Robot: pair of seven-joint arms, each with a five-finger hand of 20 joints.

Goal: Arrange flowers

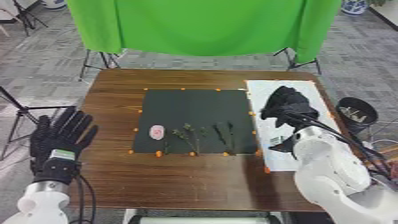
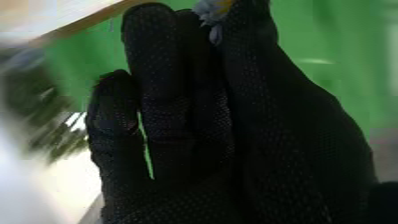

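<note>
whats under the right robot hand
In the head view, the white sheet shows around the right robot hand and appears to run on beneath it. Whatever part of the sheet, or anything on it, lies directly behind the glove is covered, so I can't tell.

Right, I'm counting one pale flower (image 2: 211,11), one pink oval piece (image 1: 157,132) and several stems (image 1: 188,128), too tangled for an exact number. I'm tallying one tabletop (image 1: 115,175), one dark mat (image 1: 178,105), one white sheet (image 1: 302,87), and now I'm adding one green cloth (image 1: 204,25), one black bin (image 1: 358,103), two blue-and-white pots (image 1: 354,6).
</note>
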